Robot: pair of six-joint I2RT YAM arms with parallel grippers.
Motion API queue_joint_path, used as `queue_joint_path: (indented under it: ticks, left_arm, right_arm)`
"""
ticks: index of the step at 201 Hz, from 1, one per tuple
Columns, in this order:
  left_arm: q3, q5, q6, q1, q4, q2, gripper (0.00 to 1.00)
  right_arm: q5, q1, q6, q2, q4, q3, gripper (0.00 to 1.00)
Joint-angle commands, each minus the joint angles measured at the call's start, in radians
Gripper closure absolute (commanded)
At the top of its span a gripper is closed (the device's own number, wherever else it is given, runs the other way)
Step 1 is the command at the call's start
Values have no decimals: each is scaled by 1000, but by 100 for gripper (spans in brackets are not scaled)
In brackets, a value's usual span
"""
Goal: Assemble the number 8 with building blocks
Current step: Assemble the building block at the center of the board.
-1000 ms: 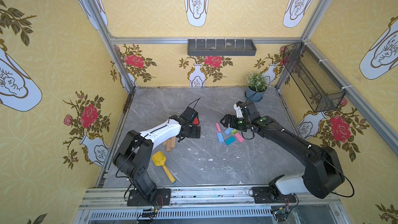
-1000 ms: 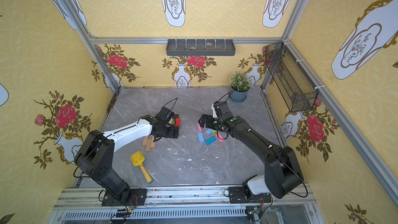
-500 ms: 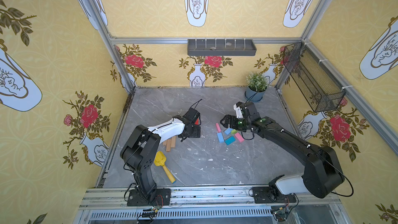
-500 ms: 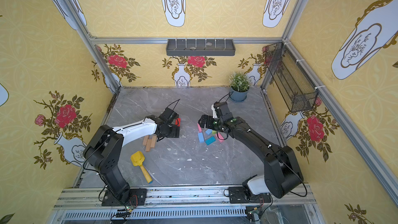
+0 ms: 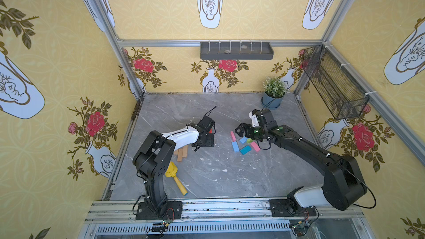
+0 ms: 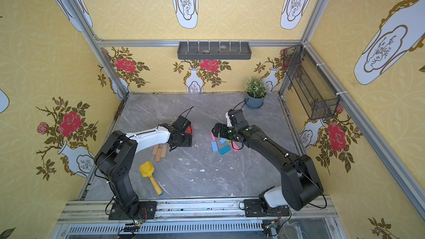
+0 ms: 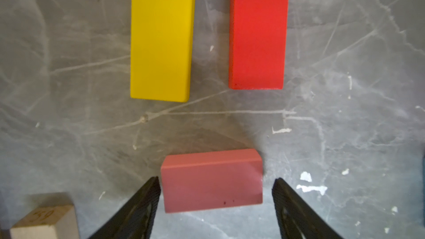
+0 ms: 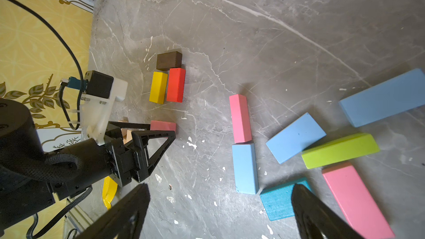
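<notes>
My left gripper (image 7: pixel 216 178) is open and straddles a dusty pink block (image 7: pixel 211 180) lying flat on the floor. One finger is at the block's end and the other stands a little apart from it. Just beyond lie a yellow block (image 7: pixel 161 37) and a red block (image 7: pixel 258 31) side by side, with a dark brown block (image 8: pixel 169 60) across their far ends. My right gripper (image 8: pixel 220 186) is open over bare floor beside a teal block (image 8: pixel 278 200), a pink block (image 8: pixel 240 118), a light blue block (image 8: pixel 245 168) and a green block (image 8: pixel 340 150).
Tan wooden blocks (image 5: pixel 181 152) lie in a small pile under the left arm. A yellow toy shovel (image 5: pixel 174 175) rests near the left arm's base. A potted plant (image 5: pixel 273 93) stands at the back right. A wire basket (image 5: pixel 333 83) hangs on the right wall.
The left arm's gripper has come down toward the floor by the red and yellow blocks. The right arm has not moved.
</notes>
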Motion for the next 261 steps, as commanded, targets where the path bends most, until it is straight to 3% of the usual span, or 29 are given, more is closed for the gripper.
queue_joint_path:
  ticks: [1, 117, 261]
  left_arm:
    - [4, -23, -6, 1, 8, 14, 22]
    - [23, -48, -4, 1, 13, 53, 37]
    - [63, -65, 1, 9, 7, 103, 39]
  right_arm:
    - [-8, 1, -11, 6, 28, 0, 1]
    - [-17, -1, -12, 25, 39, -7, 1]
    - [-24, -5, -17, 36, 40, -10, 1]
